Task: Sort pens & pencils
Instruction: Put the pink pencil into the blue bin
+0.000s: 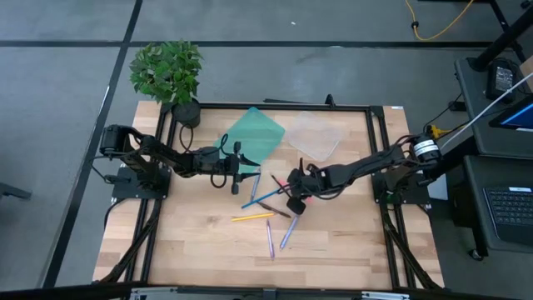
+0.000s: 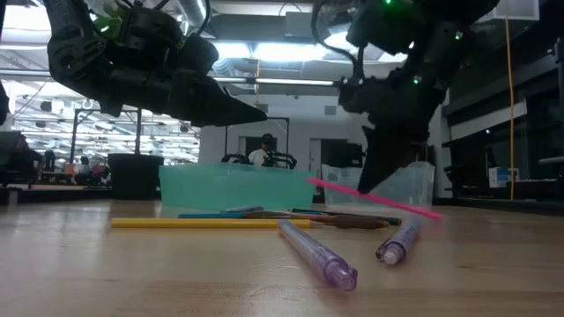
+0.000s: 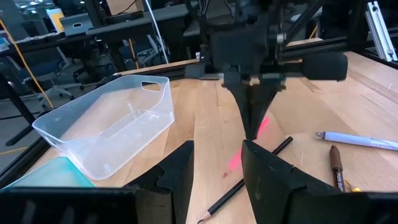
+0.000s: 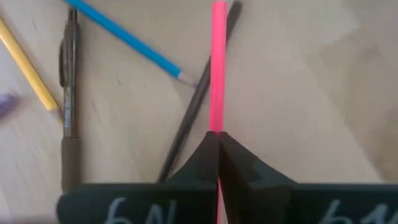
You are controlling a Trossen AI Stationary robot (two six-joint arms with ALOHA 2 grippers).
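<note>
My right gripper hangs over the middle of the table, shut on a pink pencil. On the wood around it lie a blue pencil, a yellow pencil, a dark pen, a black pencil and two lavender pens. My left gripper stands open above the table left of the pile, pointing toward my right gripper, with nothing between its fingers. My right gripper pinches the pink pencil's shaft between its two fingertips, roughly mid-length. The fingers come slanting down from the table's right side. The pencil sticks out on both sides of the fingers, tilted, and looks clear of the table.
A teal bin and a clear plastic bin stand at the table's far side, behind the pile. A potted plant sits at the far left corner. Bare wood lies toward the near edge.
</note>
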